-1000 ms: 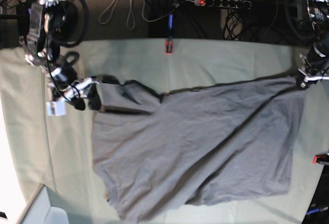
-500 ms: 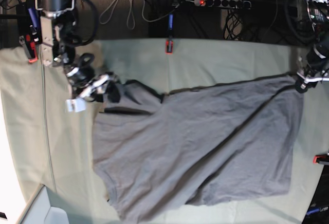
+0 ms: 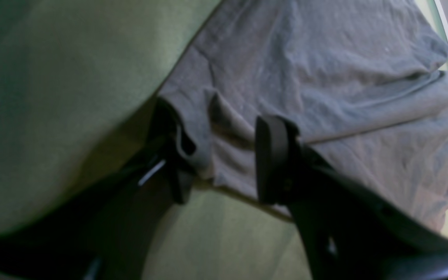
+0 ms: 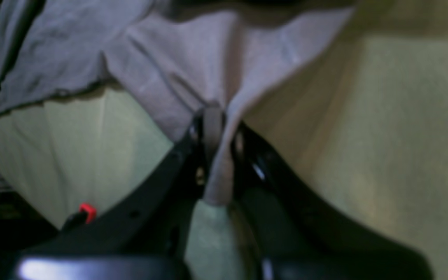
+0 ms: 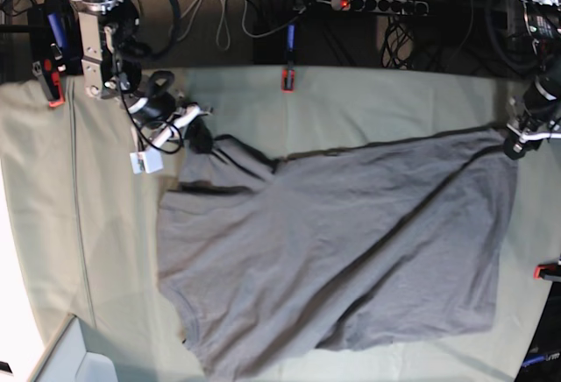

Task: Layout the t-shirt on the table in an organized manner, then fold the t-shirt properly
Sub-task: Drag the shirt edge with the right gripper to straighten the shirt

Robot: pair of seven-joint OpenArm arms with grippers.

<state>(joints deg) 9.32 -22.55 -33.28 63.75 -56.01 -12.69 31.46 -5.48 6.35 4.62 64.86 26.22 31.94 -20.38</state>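
The grey t-shirt (image 5: 351, 242) lies spread and creased across the table (image 5: 53, 224), its hem towards the right. My right gripper (image 5: 197, 137) is at the shirt's upper left sleeve. In the right wrist view this gripper (image 4: 214, 128) is shut on a pinched fold of the t-shirt (image 4: 193, 58), which rises from the table (image 4: 383, 116). My left gripper (image 5: 517, 141) sits at the shirt's upper right corner. In the left wrist view that gripper (image 3: 222, 155) stands open, its jaws straddling the corner of the t-shirt (image 3: 325, 70) on the table (image 3: 53, 97).
A red clamp (image 5: 287, 78) holds the cloth at the far edge and another (image 5: 548, 270) at the right edge. Cables and a power strip (image 5: 377, 3) lie beyond the table. A pale box corner (image 5: 74, 356) sits at the bottom left.
My right arm has swung up and to the right onto the shirt's sleeve and shut on it. The left gripper has stayed at the shirt's corner.
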